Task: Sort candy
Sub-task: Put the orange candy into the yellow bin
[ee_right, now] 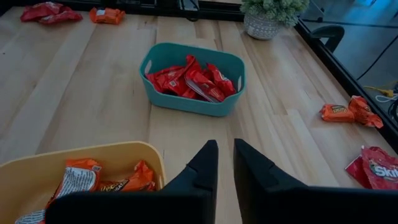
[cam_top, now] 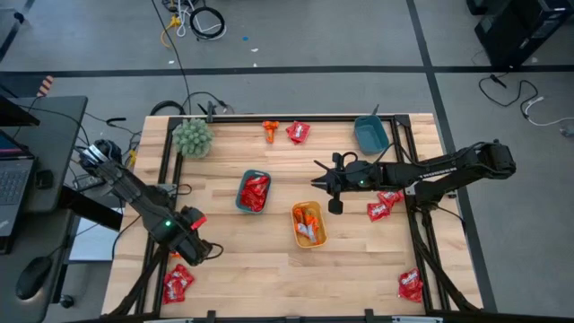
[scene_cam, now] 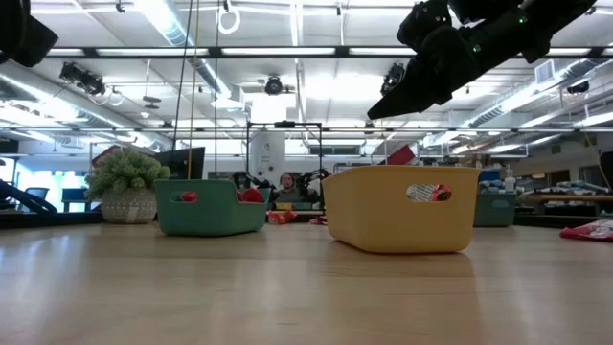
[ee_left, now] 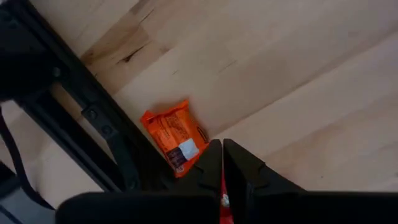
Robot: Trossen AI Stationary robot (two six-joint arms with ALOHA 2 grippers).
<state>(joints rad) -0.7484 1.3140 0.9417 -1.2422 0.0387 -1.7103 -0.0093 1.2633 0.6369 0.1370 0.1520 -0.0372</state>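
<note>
Red candy (ee_left: 222, 198) lies below the left gripper (ee_left: 222, 163) fingers, well apart from the teal tray (cam_top: 254, 192), awaiting carriage there; right gripper (ee_right: 225, 163) fingers narrow, empty.

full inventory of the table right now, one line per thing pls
teal tray: one, teal, mid-table, holds red candies
yellow tray: one, yellow, mid-table beside the teal one, holds orange candies
blue tray: one, blue, far right of table; nothing seen in it
loose red candies: far edge, right side, near right corner, near left corner
loose orange candy: far edge, beside the red pile
orange candy: one, by the left table frame, in front of the left gripper
plant: one, green, fuzzy, far left corner
left gripper: near left edge, holding nothing
right gripper: above mid-table, near the yellow tray, holding nothing, jaws slightly apart
</note>
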